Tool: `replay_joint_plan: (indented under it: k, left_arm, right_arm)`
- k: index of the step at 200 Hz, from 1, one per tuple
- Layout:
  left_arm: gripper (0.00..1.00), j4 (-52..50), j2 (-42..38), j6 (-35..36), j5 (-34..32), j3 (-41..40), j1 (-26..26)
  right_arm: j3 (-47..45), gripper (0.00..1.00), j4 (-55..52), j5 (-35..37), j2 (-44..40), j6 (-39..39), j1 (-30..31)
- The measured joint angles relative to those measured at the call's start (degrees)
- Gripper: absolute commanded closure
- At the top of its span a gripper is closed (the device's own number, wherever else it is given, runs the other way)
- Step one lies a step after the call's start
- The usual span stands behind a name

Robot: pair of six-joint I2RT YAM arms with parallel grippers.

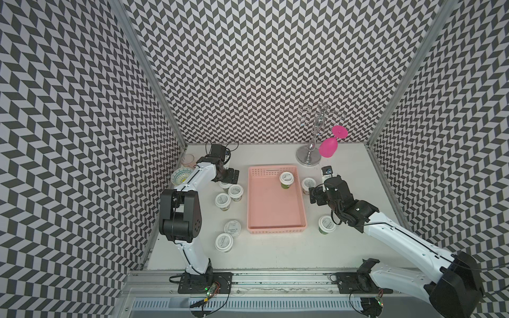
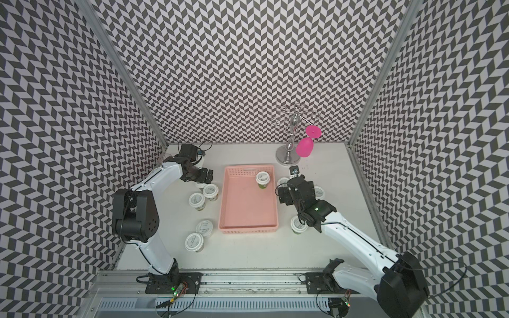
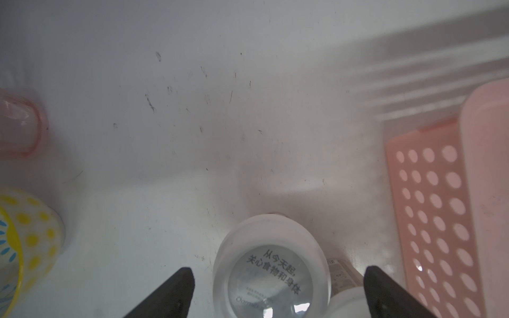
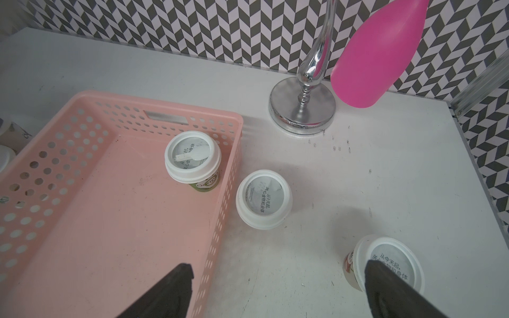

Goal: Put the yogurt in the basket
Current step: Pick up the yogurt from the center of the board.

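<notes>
The walls carry a zigzag pattern of dark grey and white parallelograms. The table is plain white. The basket is pale pink, its sides dotted with round holes. The yogurt cups have white lids with grey print; 1 cup in the basket has a green body, another cup a pale body with reddish print. The hanging glass is bright magenta, its stand shiny silver. The bowl is white with yellow dots and blue strokes. The drinking glass is clear and pinkish. The left arm and the right arm are white with black joints.
</notes>
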Motion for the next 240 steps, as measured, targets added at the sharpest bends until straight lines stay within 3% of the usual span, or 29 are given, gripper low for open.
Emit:
replay_joint_plan:
  k: [156, 240]
  left_arm:
    - [0.0, -0.2, 0.5, -0.2, -0.7, -2.1, -0.2]
    - [0.05, -0.3, 0.9, -0.2, -0.7, -1.9, -0.2]
  right_arm:
    - [0.0, 0.0, 0.0, 0.0, 0.9, 0.0, 0.0]
    - [0.0, 0.01, 0.0, -0.2, 1.2, 0.0, 0.0]
